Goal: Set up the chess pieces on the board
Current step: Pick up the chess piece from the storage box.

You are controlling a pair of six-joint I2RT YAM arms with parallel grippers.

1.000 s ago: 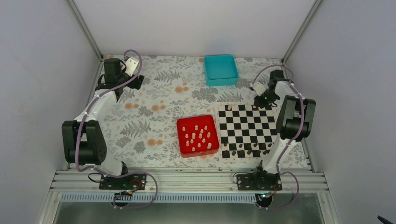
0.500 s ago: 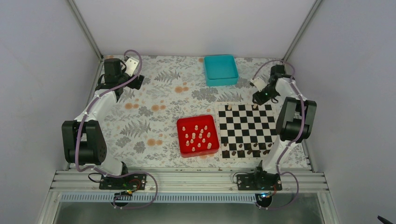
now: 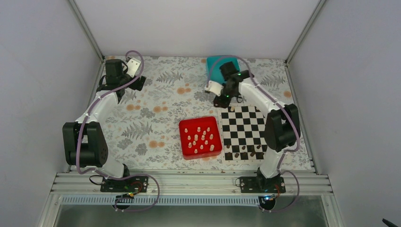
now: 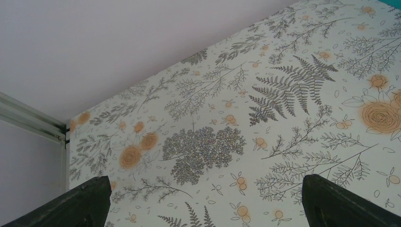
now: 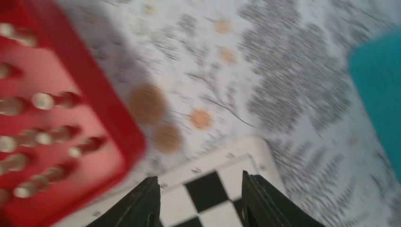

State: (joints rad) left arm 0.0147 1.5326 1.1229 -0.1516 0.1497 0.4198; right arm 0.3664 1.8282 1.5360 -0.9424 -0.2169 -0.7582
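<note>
The left claw (image 4: pixel 204 182) is hanging by the far left corner of the floral surface (image 3: pixel 156 118), fingers wide apart, nothing between them. Some of the chess pieces (image 3: pixel 196 137) are sitting in the red tray (image 3: pixel 181 139) near the middle of the near edge, the board (image 3: pixel 246 125) lying just beside it to the right. The right claw (image 5: pixel 198 187) is hovering over the board's far left corner, partly apart and gripping nothing. Marks on the board's pale border are showing too blurred to read.
</note>
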